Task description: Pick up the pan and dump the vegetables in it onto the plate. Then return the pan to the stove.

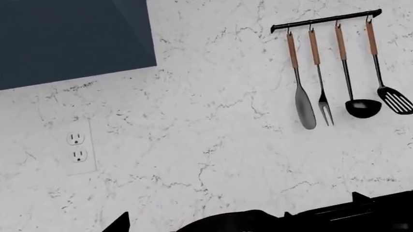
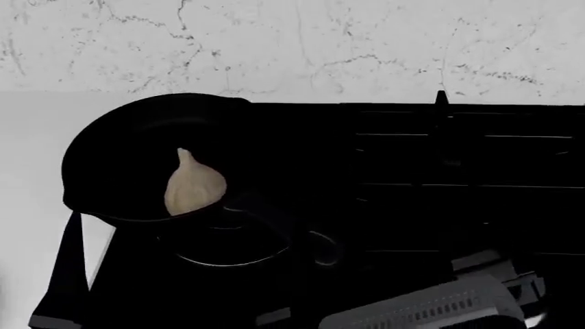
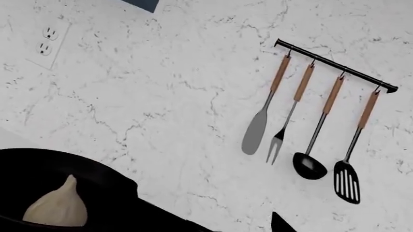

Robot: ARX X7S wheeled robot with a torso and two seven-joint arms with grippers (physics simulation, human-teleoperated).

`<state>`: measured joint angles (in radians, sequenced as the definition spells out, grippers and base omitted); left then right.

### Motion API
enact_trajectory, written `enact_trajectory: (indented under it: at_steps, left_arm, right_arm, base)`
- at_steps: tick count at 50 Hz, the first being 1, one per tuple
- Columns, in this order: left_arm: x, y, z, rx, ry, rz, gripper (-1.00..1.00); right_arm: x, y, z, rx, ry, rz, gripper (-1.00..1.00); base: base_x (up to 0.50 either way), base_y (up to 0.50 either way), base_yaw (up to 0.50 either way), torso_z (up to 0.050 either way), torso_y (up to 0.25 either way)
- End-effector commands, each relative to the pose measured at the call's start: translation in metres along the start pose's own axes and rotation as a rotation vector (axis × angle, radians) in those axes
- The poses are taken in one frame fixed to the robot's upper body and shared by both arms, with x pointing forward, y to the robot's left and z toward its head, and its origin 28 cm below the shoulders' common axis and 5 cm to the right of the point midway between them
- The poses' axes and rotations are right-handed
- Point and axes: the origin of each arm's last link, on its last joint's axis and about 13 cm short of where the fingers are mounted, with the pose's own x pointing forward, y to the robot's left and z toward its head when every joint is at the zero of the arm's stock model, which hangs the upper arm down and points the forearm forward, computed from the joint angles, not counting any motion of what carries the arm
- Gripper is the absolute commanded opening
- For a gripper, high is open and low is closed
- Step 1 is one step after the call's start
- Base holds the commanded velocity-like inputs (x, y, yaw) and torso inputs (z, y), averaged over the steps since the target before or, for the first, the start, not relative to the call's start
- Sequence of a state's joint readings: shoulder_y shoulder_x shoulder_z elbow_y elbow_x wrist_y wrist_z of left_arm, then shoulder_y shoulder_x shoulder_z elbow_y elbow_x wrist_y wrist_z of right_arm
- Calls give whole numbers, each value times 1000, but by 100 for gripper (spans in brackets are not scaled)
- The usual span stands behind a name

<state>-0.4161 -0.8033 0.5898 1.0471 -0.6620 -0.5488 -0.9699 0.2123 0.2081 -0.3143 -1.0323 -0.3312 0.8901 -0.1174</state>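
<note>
Grippers: both partly in view, state unknown. Pan (image 2: 146,157): at stove's (image 2: 457,178) left end, holding garlic bulb (image 2: 194,186). Plate: unseen. Step: likely pickup; next, secure handle grasp.

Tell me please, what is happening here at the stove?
A two-armed robot stands at a black stove. The black pan is at the stove's left end with one garlic-like bulb inside. No gripper holds the pan. No plate is in view. Utensils hang on a wall rail.
</note>
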Motion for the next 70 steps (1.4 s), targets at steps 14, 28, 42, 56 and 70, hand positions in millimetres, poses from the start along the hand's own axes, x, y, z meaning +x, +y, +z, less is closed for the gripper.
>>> enact_trajectory:
  at_steps: [14, 28, 42, 56, 70]
  left_arm:
    - [-16, -2, 16, -110, -26, -29, 100]
    - [-17, 0, 17, -78, -26, -4, 100]
    - [-18, 1, 17, -78, -24, 1, 100]
    - [-18, 1, 16, -80, -21, -5, 100]
    - [-20, 2, 16, -96, -21, -6, 100]
  right_arm:
    - [70, -50, 19, -15, 205, 233, 100]
    - [72, -44, 20, -12, 358, 422, 100]
    - [77, -34, 41, -77, 369, 510, 100]
    - [95, -25, 24, -198, 466, 607, 100]
    - [114, -35, 35, -265, 519, 596, 100]
  base:
    - [17, 0, 0, 4, 4]
    - [0, 0, 0, 0, 0]
    - [0, 0, 0, 0, 0]
    - [0, 0, 0, 0, 0]
    - [0, 0, 0, 0, 0]
